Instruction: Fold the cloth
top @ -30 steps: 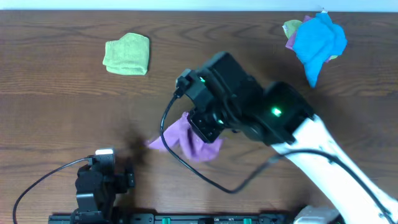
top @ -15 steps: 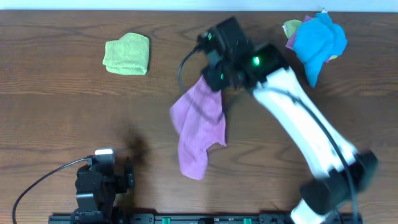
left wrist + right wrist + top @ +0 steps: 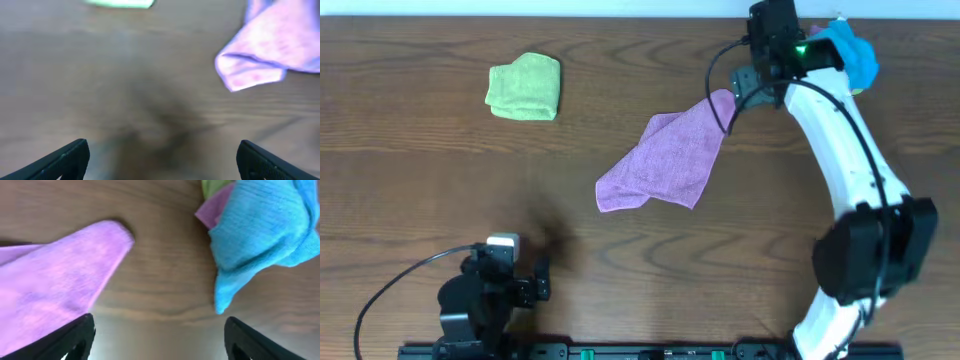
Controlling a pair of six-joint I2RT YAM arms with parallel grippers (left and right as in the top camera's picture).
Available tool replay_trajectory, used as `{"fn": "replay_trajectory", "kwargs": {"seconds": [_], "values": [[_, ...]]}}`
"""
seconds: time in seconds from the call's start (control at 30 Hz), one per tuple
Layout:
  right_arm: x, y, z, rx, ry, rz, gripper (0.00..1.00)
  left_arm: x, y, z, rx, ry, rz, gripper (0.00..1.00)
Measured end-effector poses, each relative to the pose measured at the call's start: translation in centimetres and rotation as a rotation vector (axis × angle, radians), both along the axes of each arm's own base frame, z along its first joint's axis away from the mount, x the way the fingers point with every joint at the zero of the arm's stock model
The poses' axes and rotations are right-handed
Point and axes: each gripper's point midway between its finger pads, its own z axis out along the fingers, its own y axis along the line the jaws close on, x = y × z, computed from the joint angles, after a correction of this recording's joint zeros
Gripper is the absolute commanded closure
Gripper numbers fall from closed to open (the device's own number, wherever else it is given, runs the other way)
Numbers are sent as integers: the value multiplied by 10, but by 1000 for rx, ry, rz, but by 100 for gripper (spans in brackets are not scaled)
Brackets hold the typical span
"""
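Three whole cloths lie on the dark brown wooden table [image 3: 420,180], and two arms stand at it. The square lilac terry cloth [image 3: 665,160] lies about mid-table, loose and rumpled. It stretches slantwise from a near-left end, which looks doubled over, to a far-right corner.

That corner points at the right gripper [image 3: 157,330], which hangs over the far right of the table. Its two black fingers [image 3: 75,339] stand wide apart with only bare wood between them, grasping nothing. The lilac corner lies just to their left.

Just to the right sits one crumpled bright blue cloth [image 3: 260,235]. Two bits peep from under it, a yellow-green scrap [image 3: 215,186] and a pink scrap [image 3: 212,211]. One light green folded cloth [image 3: 525,88] rests alone at the far left, well apart from the others.

The left gripper [image 3: 162,155] sits at the near left. Its two fingers are likewise spread and empty over bare wood, with the lilac cloth's near end beyond it and to the right.
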Motion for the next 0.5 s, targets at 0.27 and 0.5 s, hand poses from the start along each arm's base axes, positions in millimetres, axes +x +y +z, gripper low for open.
{"fn": "replay_trajectory", "kwargs": {"seconds": [0.27, 0.5], "values": [[-48, 39, 28, 307, 86, 38, 18, 10, -15, 19, -228, -23, 23, 5], [-74, 28, -46, 573, 284, -51, 24, 17, -21, 6, -338, 164, 70, 5]]}}
